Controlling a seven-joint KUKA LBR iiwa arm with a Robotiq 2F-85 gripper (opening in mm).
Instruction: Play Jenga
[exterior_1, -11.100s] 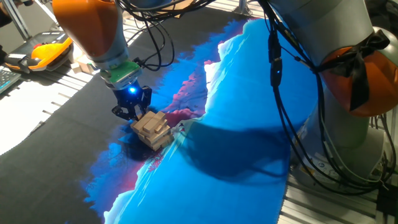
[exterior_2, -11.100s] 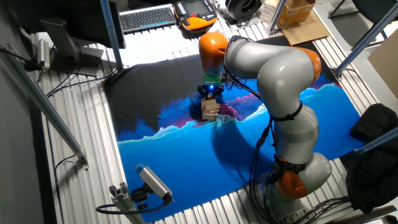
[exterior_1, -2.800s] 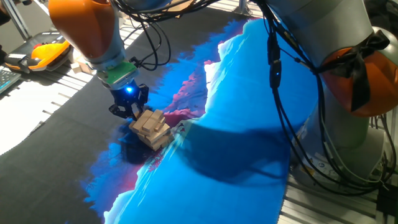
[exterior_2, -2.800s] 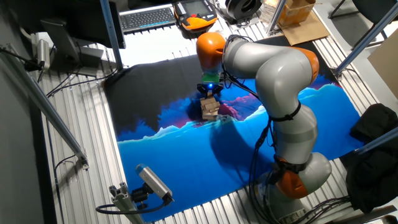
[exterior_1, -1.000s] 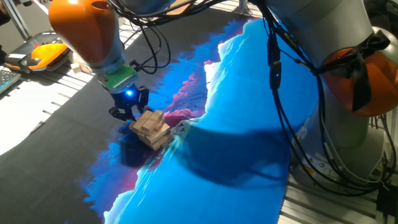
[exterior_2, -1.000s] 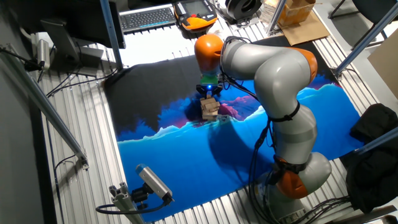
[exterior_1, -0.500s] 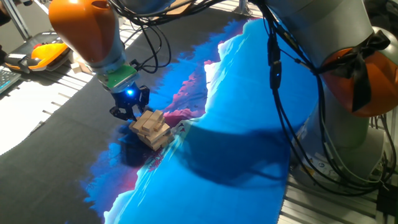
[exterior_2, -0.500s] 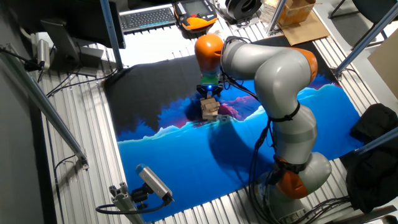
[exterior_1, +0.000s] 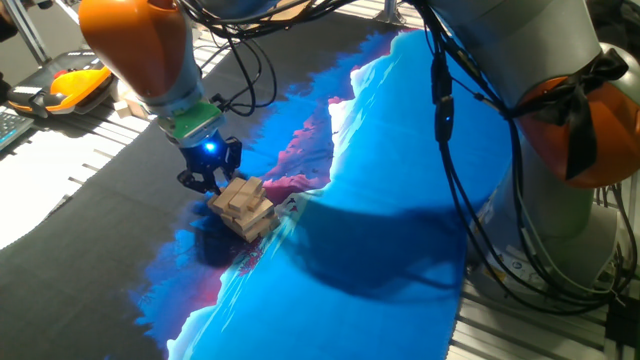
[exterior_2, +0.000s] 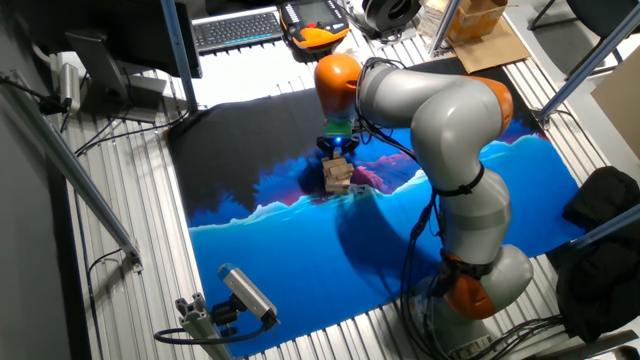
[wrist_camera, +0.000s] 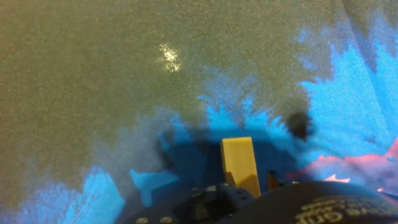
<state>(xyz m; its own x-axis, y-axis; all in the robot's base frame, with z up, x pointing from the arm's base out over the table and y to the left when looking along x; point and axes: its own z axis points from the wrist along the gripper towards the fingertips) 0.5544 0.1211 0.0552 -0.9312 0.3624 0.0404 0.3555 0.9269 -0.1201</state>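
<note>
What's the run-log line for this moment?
task: Play Jenga | hand: low beside Jenga tower, at its upper layers | grip: cannot tell | hand view: one yellowish block end near the fingers | tower: standing, slightly askew, on mat

keyboard (exterior_2: 237, 28) – far table edge | orange-and-black handset (exterior_2: 313, 17) – beside it | black-and-blue mat (exterior_2: 300, 260) – covers table

The table (exterior_2: 120, 290) carries a blue-and-black mat (exterior_2: 300, 260) (the Jenga (exterior_1: 243, 206) stands there).
</note>
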